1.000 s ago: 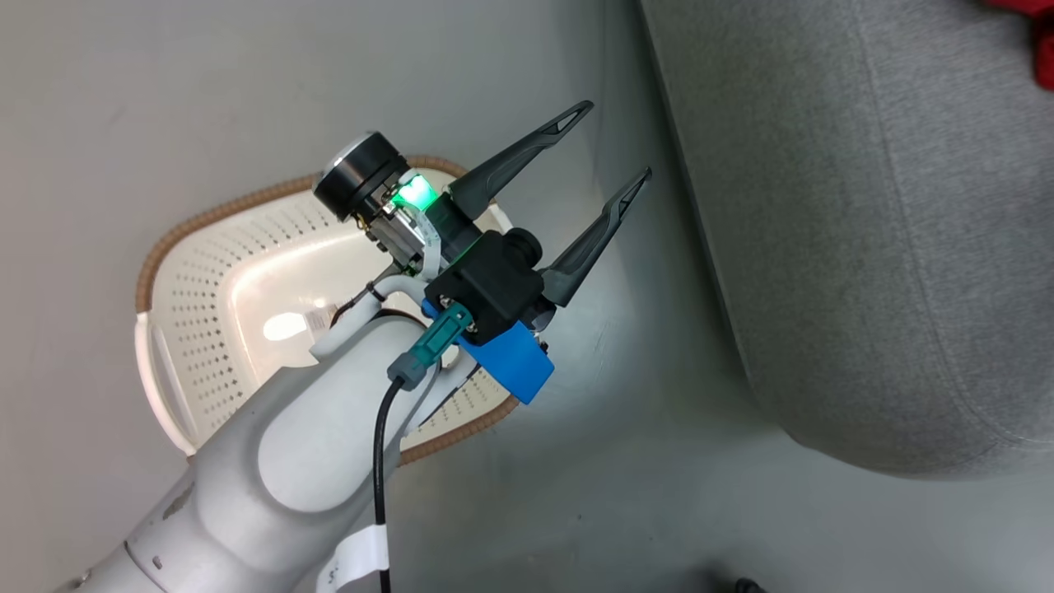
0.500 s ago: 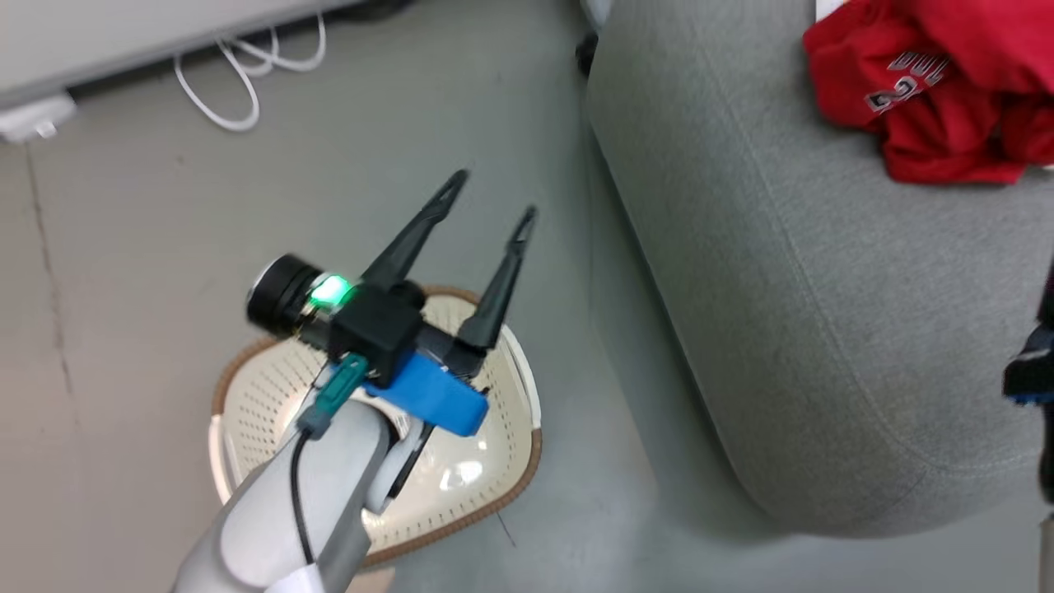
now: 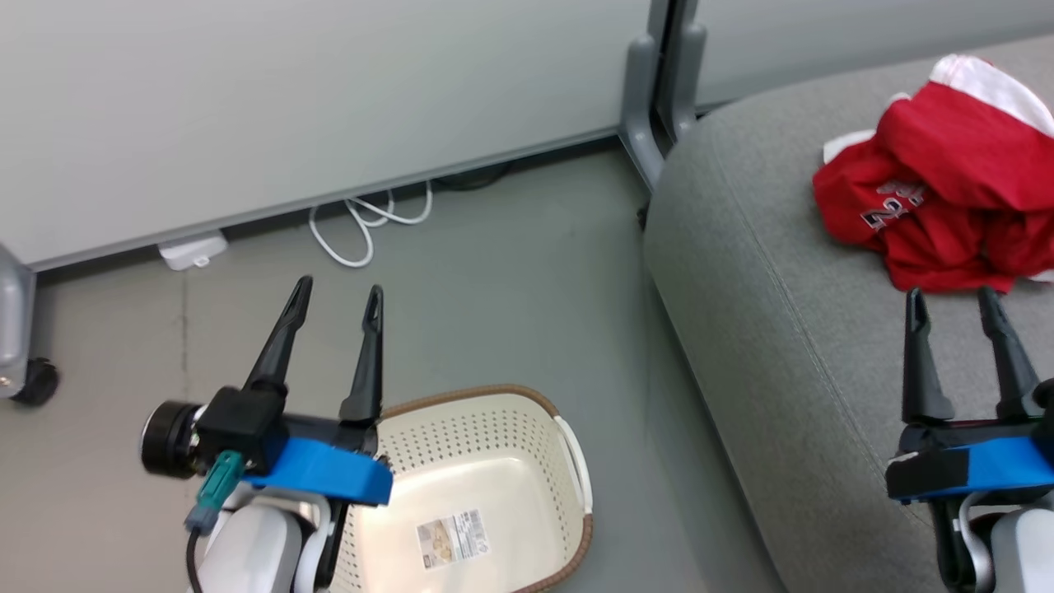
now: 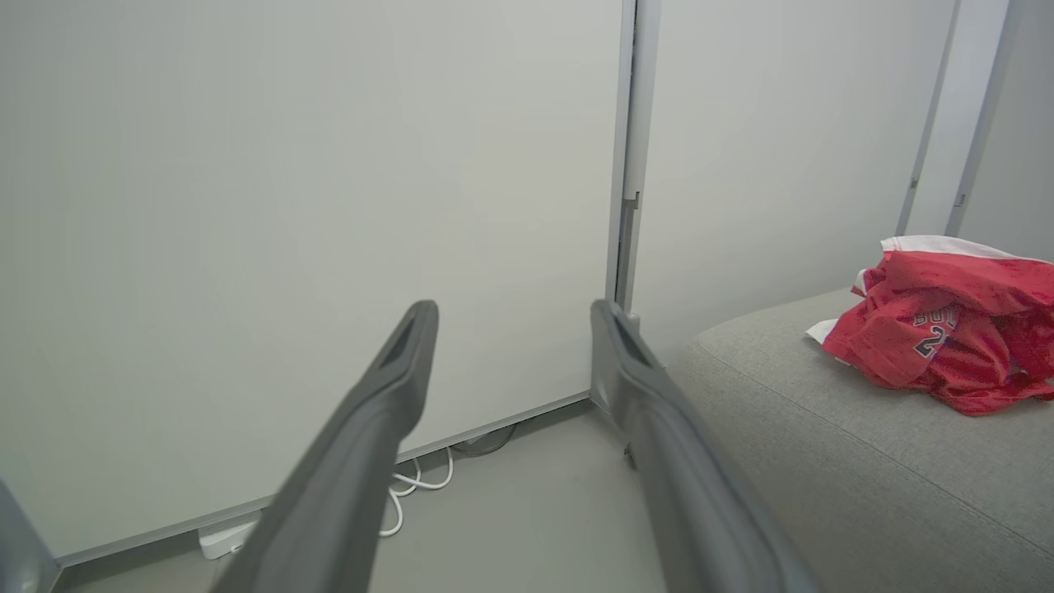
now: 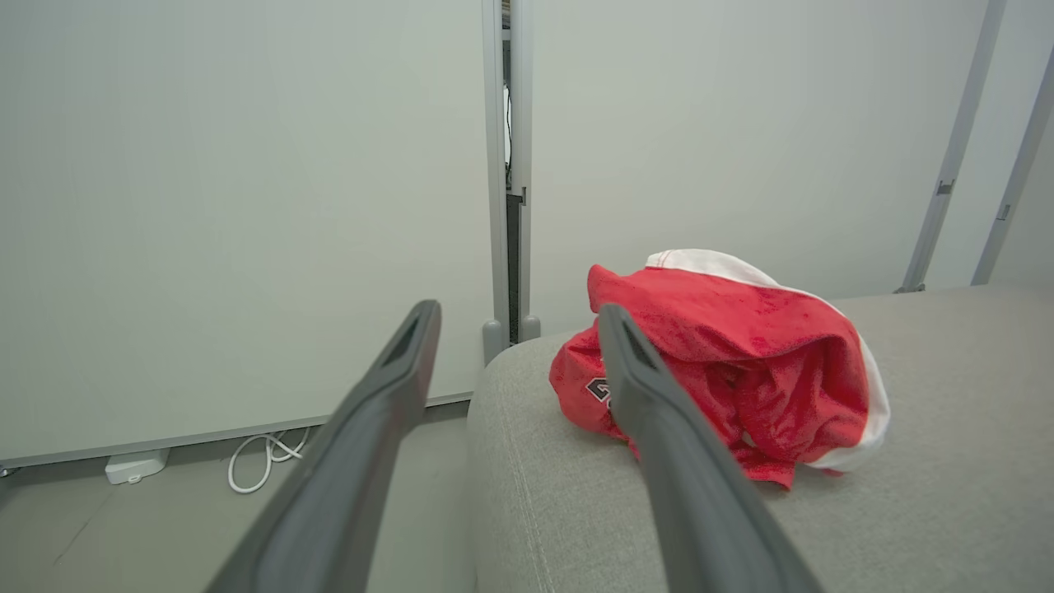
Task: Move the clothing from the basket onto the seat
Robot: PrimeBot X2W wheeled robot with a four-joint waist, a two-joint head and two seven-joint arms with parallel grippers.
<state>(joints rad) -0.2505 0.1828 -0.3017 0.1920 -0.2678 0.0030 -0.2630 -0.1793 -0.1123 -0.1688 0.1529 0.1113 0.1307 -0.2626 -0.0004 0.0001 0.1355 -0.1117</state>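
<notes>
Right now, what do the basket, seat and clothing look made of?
Basket: glossy cream plastic, likely; perforated walls, brown woven-look rim.
Seat: matte grey woven fabric, visible seam.
Clothing: soft red cloth, probably synthetic; crumpled, white bands.

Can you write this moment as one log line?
clothing: heaped on seat | basket: no clothing seen inside | left gripper: open | right gripper: open

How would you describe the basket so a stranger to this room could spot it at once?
Find the big grey seat. On the floor left of it, by the left gripper, stands the basket. It is cream and perforated, with a brown rim and a label inside.
</notes>
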